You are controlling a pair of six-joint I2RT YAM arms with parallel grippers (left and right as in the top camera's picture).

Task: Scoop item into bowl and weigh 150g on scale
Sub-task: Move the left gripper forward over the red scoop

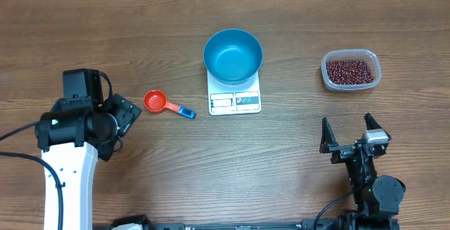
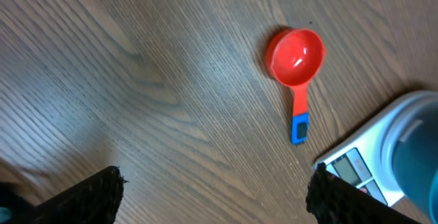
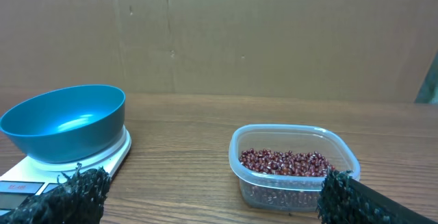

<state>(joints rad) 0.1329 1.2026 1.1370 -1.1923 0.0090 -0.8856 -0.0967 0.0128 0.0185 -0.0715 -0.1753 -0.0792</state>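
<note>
The left gripper (image 2: 215, 196) has its jaws spread wide with nothing between them, over bare wood of the table (image 1: 211, 167). Just ahead of it lies a red measuring scoop (image 2: 295, 56) with a blue handle tip, cup facing up, apart from both fingers. Beyond the scoop's handle stands the white scale (image 1: 235, 102), display strip toward the robot, and the blue bowl (image 1: 233, 55) sits upright on its far part. The right gripper (image 3: 212, 196) is also wide apart and holds nothing, raised over the near right of the table. Ahead of it the red-brown beans (image 3: 284, 161) lie heaped in a clear plastic tub (image 3: 294, 191), well to the right of the scale.
</note>
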